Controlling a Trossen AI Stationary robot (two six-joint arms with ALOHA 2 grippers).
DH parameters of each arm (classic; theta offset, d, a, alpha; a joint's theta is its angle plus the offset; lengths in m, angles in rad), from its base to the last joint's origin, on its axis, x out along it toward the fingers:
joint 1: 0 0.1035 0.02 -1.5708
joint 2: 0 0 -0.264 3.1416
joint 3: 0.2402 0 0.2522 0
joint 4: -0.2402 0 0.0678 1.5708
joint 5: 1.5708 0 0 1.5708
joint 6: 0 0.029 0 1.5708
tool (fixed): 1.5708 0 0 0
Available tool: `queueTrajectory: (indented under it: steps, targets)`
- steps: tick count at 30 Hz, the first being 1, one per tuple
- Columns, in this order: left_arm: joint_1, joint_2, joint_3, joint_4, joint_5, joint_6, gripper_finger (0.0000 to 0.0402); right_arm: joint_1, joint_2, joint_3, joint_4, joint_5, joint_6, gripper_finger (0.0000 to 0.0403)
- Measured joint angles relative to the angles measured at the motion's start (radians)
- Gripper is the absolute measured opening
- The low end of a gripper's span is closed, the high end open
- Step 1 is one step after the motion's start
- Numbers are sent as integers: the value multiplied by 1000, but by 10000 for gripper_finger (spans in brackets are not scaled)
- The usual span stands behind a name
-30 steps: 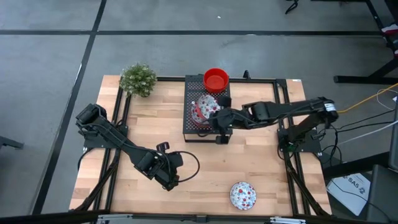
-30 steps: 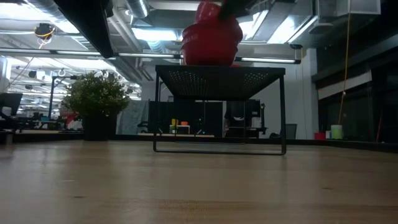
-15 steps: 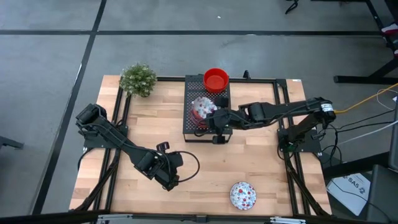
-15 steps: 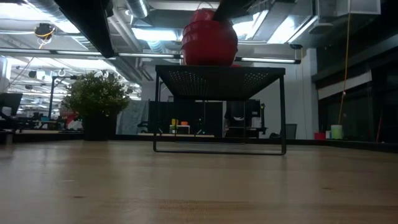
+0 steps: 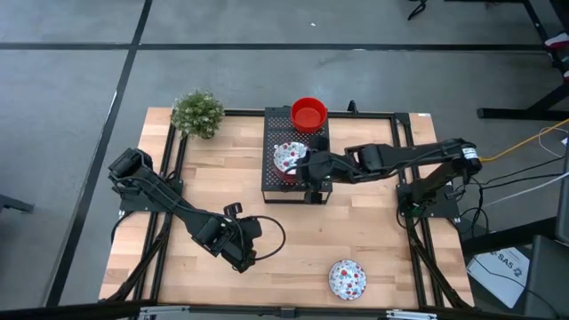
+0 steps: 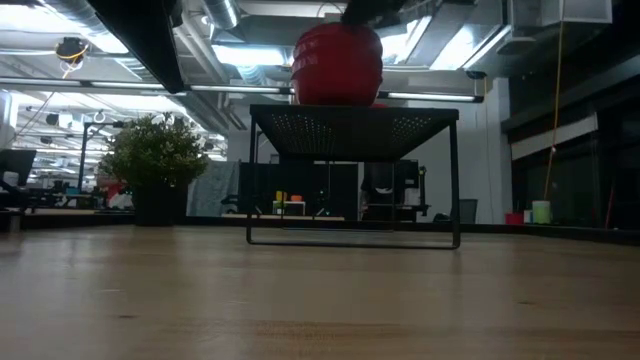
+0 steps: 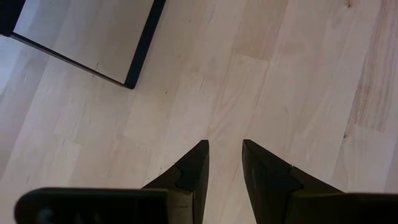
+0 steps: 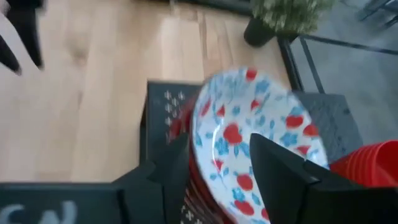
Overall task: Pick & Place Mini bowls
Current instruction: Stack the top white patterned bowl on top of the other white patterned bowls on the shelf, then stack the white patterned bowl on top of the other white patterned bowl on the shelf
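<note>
Your right gripper [image 8: 214, 163] lets go of the floral bowl's [image 5: 288, 158] thin rim over the black box [image 5: 274, 183]; it looks hard, slippery and breakable.

The table [image 5: 356, 231] fills the middle of the high view. The plant [image 5: 197, 113] stands at its upper left corner. The box [image 5: 296, 182] sits at the upper centre, with one bowl [image 5: 308, 113] on its far end and a stack of bowls [image 5: 287, 159] on its middle. The right gripper [image 5: 307, 166] is just right of that stack. Another bowl [image 5: 348, 278] lies at the lower right, well apart from the left gripper [image 5: 242, 258] at the lower left.
</note>
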Motion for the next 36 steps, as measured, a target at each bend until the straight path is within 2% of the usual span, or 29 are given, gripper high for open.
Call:
queueTrajectory:
  steps: [6,12,19,36]
  targets:
    - [0,0,0,0,0,0,90,8,-2,122,-60,-26,54,174]
    - [0,0,0,0,0,0,90,46,-5,204,-77,-108,170,175]
    - [0,0,0,0,0,0,90,147,-2,201,-83,-170,319,175]
    - [0,0,0,1,0,-1,90,465,42,200,-80,-169,665,175]
